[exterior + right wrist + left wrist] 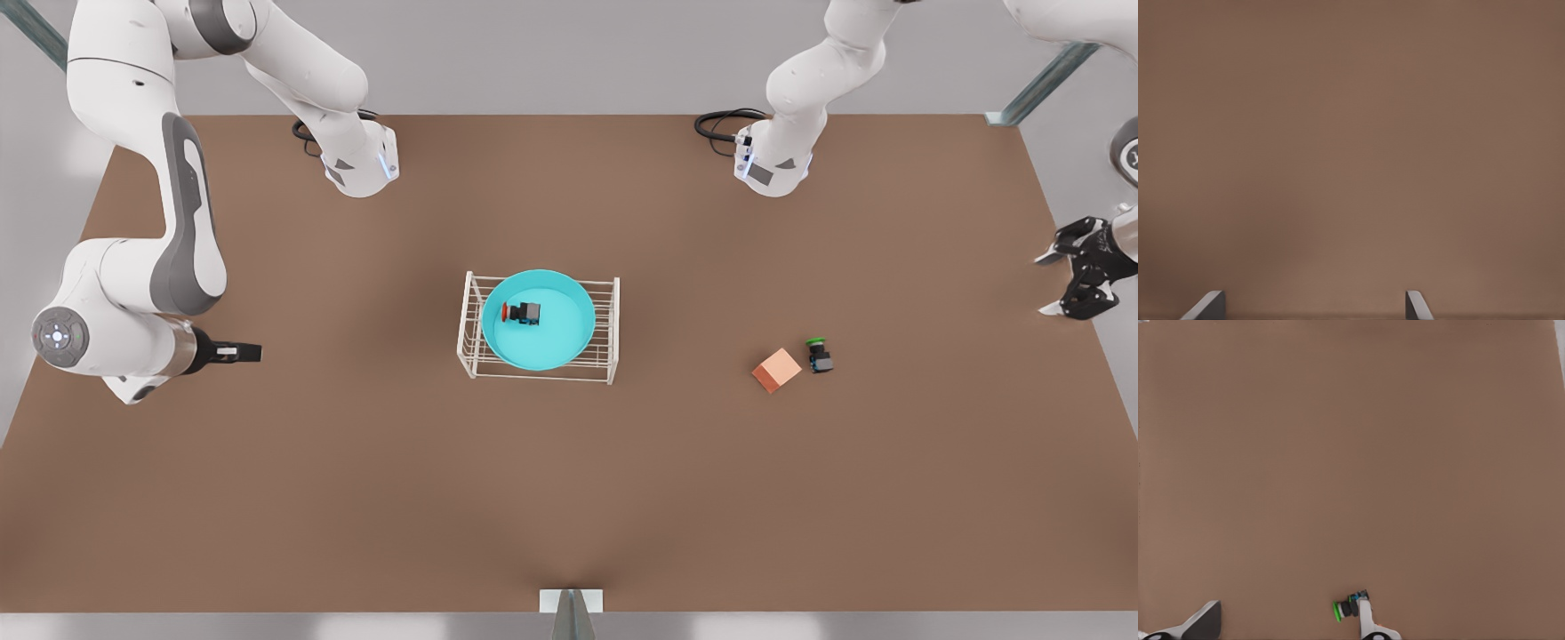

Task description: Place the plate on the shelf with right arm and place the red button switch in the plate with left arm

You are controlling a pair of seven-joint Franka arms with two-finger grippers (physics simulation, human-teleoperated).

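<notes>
Left gripper (1058,283) sits at the table's edge on the front view's right, fingers spread apart, nothing between them. It's well apart from the shelf (539,329). Its wrist view shows two pale fingertips (1365,618) with a wide gap, and the green-capped switch (1349,608) lying on the brown table (1351,453) right by one tip. That puts this arm on the front view's right. Right gripper (244,353) is on the front view's left, low over the table, pointing toward the shelf but well short of it; its wrist view shows two dark fingertips (1417,305) set wide apart over bare tabletop, holding nothing. Both arms hang clear of the task items. Plate (539,320) sits on the top tier of the shelf, roughly centred, rim reaching nearly to the rack's front and back bars. Red button switch (522,312) lies inside the plate, a bit off centre toward the front view's left, on its side with the red cap pointing to the front view's left. Green-capped switch (818,355) and the salmon-orange cube (776,370) sit just beside each other on the table, between the shelf and the left gripper, whether touching is unclear.
</notes>
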